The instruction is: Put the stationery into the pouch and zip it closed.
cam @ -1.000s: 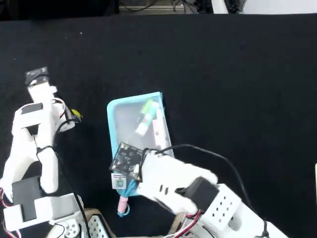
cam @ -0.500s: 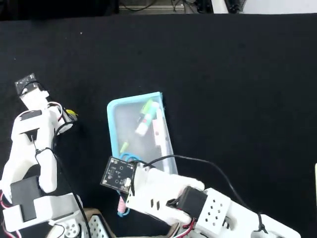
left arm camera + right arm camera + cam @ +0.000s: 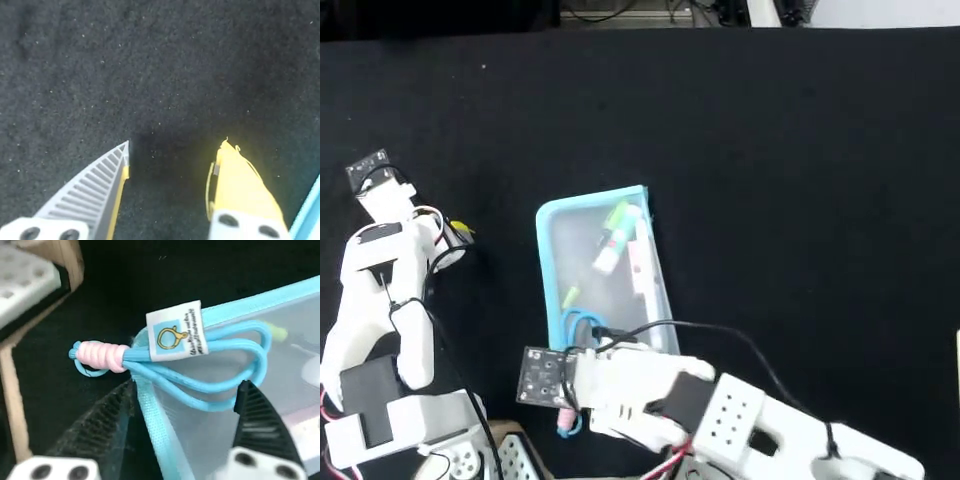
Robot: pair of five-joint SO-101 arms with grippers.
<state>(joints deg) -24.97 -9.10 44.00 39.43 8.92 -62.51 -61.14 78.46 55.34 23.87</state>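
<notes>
The flat rectangular pouch of translucent mesh with light-blue edging (image 3: 582, 250) lies on the black cloth-covered table (image 3: 800, 150). It sits left of the table's middle and toward the edge where the arms stand, its long sides running from that edge toward the far one. Three things show through the mesh: a green-and-white pen (image 3: 613, 240) near the pouch's far end, a slim pink stick (image 3: 638, 265) along its right edge, and a small yellow-green piece (image 3: 570, 296) by its left edge. At the pouch's near end a light-blue cord loop (image 3: 220, 375) lies folded over the mesh. The cord carries a small white fabric label with a blue square (image 3: 176, 331) and is gathered in a pink wrapped binding (image 3: 102, 356), which lies on the cloth just off the pouch's corner. Whether the zip is closed I cannot tell

The right gripper (image 3: 188, 385) hangs over that near corner with its two dark ribbed fingers spread apart, one on each side of the cord loop, gripping nothing. Whether they touch the mesh cannot be told. The left gripper (image 3: 175, 144) is over bare cloth toward the table's left edge, beside the pouch's left side and apart from it. Its grey ribbed finger (image 3: 95, 192) and yellow finger (image 3: 240, 185) are parted and empty. A light wooden frame (image 3: 12, 405) stands at the near edge beside the arms' bases
</notes>
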